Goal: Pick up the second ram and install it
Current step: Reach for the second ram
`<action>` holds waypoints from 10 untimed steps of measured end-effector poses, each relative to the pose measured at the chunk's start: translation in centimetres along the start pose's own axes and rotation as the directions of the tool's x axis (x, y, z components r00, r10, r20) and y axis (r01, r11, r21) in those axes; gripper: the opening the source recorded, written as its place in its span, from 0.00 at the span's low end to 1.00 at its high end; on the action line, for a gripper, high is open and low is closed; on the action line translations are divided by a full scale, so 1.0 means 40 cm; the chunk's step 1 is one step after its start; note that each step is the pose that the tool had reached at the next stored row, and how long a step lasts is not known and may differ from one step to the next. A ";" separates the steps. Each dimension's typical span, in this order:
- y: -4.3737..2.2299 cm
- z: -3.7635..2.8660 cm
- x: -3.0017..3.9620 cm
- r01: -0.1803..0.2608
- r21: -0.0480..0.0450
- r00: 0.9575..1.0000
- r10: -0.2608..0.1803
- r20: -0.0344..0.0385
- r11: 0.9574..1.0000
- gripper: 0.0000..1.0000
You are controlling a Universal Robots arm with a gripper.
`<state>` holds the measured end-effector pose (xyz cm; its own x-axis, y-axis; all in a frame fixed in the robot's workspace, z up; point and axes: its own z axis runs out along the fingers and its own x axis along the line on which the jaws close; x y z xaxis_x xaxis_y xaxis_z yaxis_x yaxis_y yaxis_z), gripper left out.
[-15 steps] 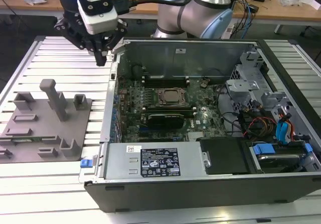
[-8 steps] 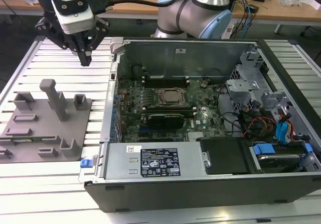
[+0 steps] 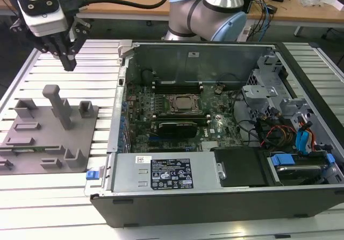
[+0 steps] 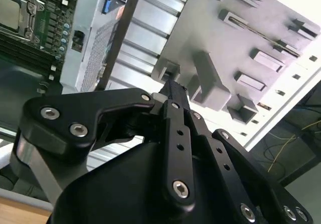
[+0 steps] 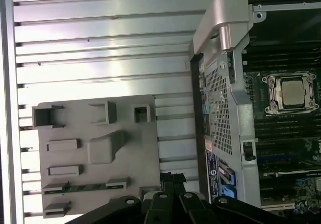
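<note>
Near grey fixture (image 3: 51, 143) — fingers (image 3: 67, 58) (closed)

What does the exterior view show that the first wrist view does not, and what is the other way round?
Exterior view, not the first wrist view: the silver and blue robot arm joints, the silver power supply box, the orange and red cables. First wrist view, not the exterior: the outer face of the case's perforated grey rear panel with its blue ports. Both: the black end effector near the grey slotted tray, the thin green ram stick lying in it, and the metal-capped processor socket.
</note>
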<state>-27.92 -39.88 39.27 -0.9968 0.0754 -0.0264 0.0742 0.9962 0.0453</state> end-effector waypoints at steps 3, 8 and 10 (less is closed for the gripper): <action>-0.002 -0.001 0.026 0.000 0.000 1.000 0.000 0.000 1.000 0.11; -0.005 -0.002 0.072 0.000 0.000 1.000 0.000 0.001 1.000 0.11; -0.006 -0.002 0.086 0.000 0.000 1.000 0.000 0.001 1.000 0.11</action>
<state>-31.36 -39.89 39.24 -0.9968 0.0752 -0.0271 0.0740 0.9962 0.0453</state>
